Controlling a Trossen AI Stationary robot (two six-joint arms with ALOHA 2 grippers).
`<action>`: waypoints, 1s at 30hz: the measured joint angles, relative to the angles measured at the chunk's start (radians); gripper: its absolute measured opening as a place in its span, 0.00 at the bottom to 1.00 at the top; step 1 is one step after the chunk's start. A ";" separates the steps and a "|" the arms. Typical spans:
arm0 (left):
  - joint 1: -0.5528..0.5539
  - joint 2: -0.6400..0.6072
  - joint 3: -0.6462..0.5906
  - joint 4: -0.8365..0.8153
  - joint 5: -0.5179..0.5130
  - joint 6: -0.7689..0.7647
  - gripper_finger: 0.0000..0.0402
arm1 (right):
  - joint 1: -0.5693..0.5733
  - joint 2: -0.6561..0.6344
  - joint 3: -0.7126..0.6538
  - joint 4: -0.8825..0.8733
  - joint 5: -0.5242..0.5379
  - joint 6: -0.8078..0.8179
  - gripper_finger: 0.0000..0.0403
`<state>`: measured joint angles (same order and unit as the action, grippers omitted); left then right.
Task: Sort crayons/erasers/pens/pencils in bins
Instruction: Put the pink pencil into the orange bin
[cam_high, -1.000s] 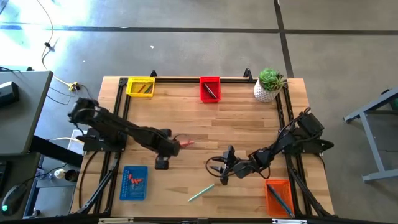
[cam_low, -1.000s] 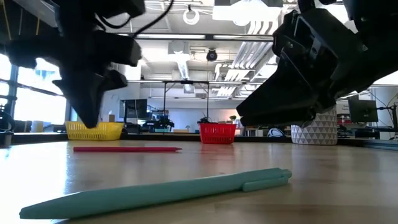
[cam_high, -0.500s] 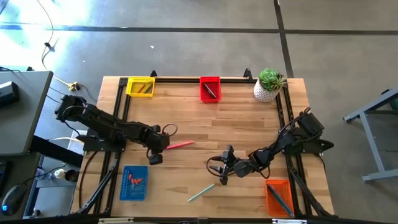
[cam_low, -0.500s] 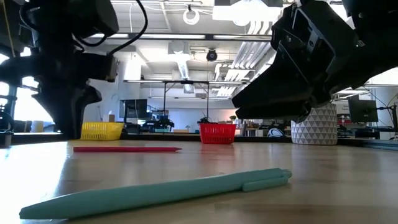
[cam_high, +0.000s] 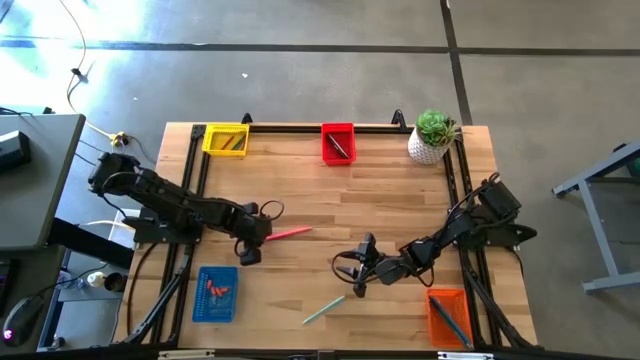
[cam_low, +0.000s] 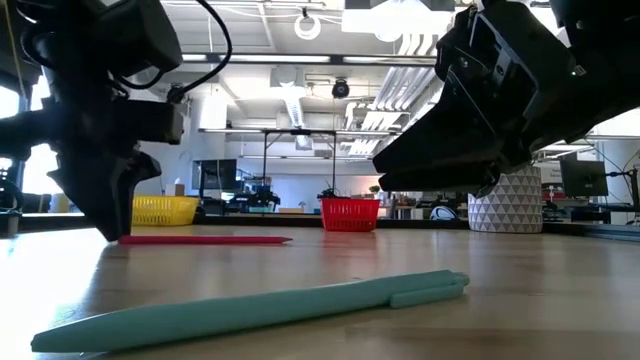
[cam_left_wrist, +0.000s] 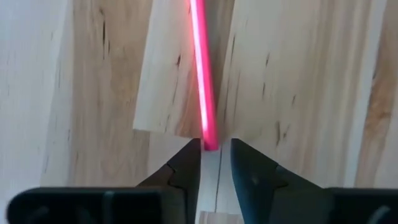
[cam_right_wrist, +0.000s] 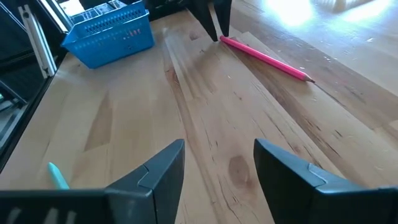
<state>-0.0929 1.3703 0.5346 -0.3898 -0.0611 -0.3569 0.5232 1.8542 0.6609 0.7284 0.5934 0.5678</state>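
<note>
A red pencil (cam_high: 290, 233) lies flat on the wooden table, left of centre. My left gripper (cam_left_wrist: 216, 149) points steeply down at the pencil's left, blunt end (cam_left_wrist: 209, 143), its fingertips a little apart and standing on either side of that end; it also shows in the low view (cam_low: 115, 232). My right gripper (cam_right_wrist: 217, 165) hovers partly open over bare wood right of centre (cam_high: 352, 272), holding nothing. A teal pen (cam_high: 324, 310) lies near the front edge. The bins stand at the edges: yellow (cam_high: 225, 139), red (cam_high: 337, 143), blue (cam_high: 215, 293), orange (cam_high: 448, 315). My left gripper's fingertips (cam_left_wrist: 189, 155) reach down to the table on both sides of the pencil's blunt end. One fingertip stands right against that end. Whether it touches it, I cannot tell. The pencil lies flat on the wood.
A white plant pot (cam_high: 432, 137) stands at the far right corner. Black rails (cam_high: 290, 127) frame the table's far and side edges. Open wood lies between the two arms and toward the far bins.
My left gripper has drawn back toward the table's left edge along the pencil and sunk down to the table at the pencil's left end. The pencil and the pen lie where they were.
</note>
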 joint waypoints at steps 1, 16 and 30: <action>0.000 0.003 -0.003 0.000 -0.001 -0.002 0.17 | 0.000 0.000 0.000 0.000 0.000 0.000 0.46; -0.015 0.004 -0.083 0.145 -0.050 -0.026 0.01 | -0.016 0.000 0.010 -0.012 -0.024 0.000 0.46; -0.061 0.005 -0.110 0.197 -0.114 0.003 0.00 | -0.216 0.000 0.269 -0.492 -0.233 -0.284 0.55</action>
<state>-0.1535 1.3750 0.4244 -0.1927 -0.1747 -0.3536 0.3076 1.8543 0.9299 0.2360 0.3609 0.2836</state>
